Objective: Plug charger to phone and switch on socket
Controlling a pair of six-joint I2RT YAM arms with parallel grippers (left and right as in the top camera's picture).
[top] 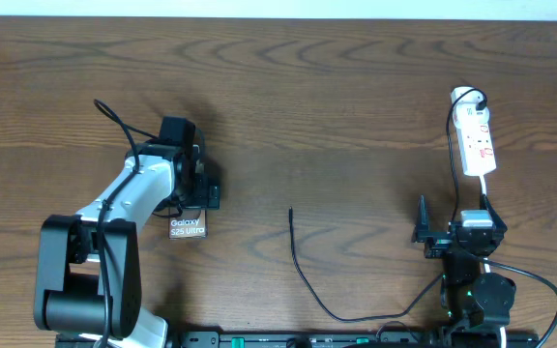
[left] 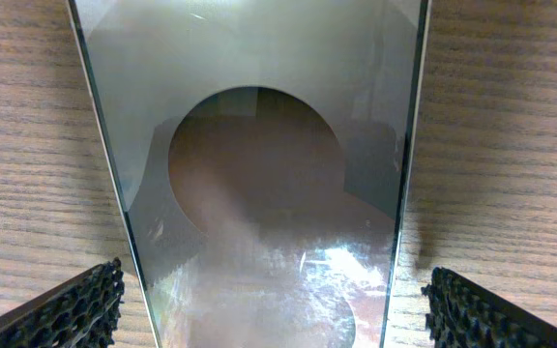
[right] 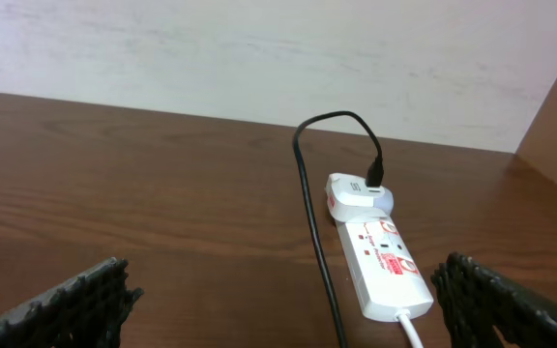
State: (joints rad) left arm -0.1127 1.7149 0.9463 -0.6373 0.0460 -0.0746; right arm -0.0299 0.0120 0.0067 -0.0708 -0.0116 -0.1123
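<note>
The left arm (top: 129, 193) reaches from the near left corner up and to the right, its white link slanting across the overhead view and its dark wrist bent at the far end. There the left gripper (top: 199, 188) points downward; in its wrist view the two ribbed black pads (left: 90, 304) sit at the lower corners, spread wide, jaws parted. The right arm (top: 479, 285) is folded compactly at the near right, its wrist low and roughly level. The right gripper (top: 453, 224) faces toward the far edge, its own pads (right: 75, 300) likewise far apart, jaws fully parted.
</note>
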